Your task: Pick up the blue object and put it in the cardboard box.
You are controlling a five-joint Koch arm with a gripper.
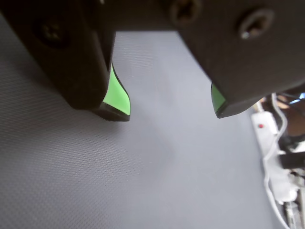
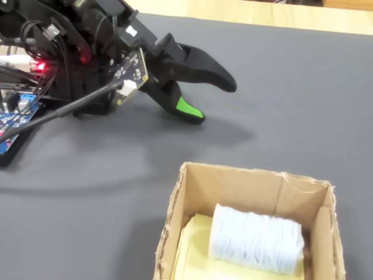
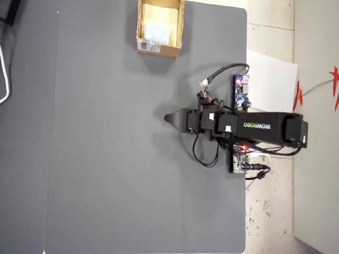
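Inside the cardboard box [image 2: 247, 186], near a far corner of the grey mat [image 3: 106, 159] in the overhead view, the one blue object [image 2: 256, 239] is seen lying on the pale yellow floor, so the task is judged done. The gripper [image 2: 218, 100] is held well apart from the single box, jaws spread and empty, green pads [image 1: 116, 93] showing. One arm is counted.

A dark grey mat [image 3: 116, 159] is spread over the bench. A white paper sheet [image 3: 273, 79] is seen on the pale floor [image 3: 270, 217] beside it in the overhead view. A white power strip [image 1: 267, 131] with cables is visible at the wrist view's right edge.
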